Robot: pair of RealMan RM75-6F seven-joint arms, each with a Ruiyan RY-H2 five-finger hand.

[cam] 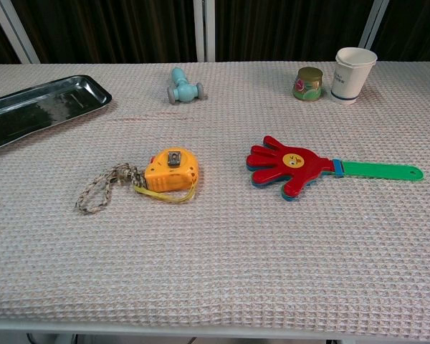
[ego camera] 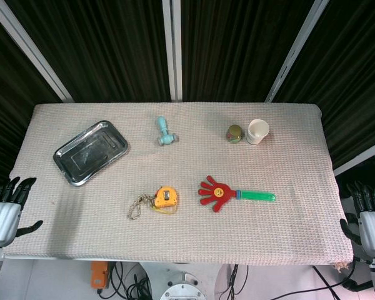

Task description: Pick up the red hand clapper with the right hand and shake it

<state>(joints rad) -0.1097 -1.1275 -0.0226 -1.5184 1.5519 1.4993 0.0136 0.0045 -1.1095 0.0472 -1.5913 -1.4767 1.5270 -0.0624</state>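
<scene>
Head view: both hands spread, left hand (ego camera: pixel 5 209) & right hand (ego camera: pixel 370 219) off table (ego camera: pixel 287 231) edges; clapper (ego camera: pixel 222 194) mid-table.

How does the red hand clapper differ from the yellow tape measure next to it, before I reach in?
The red hand clapper is long and flat, with a green handle pointing toward the table's right side; the yellow tape measure is compact and blocky. The clapper has no cord, while the tape measure trails a braided cord to its left. The clapper lies nearer the right robot hand. Both lie free on the cloth, untouched.
</scene>
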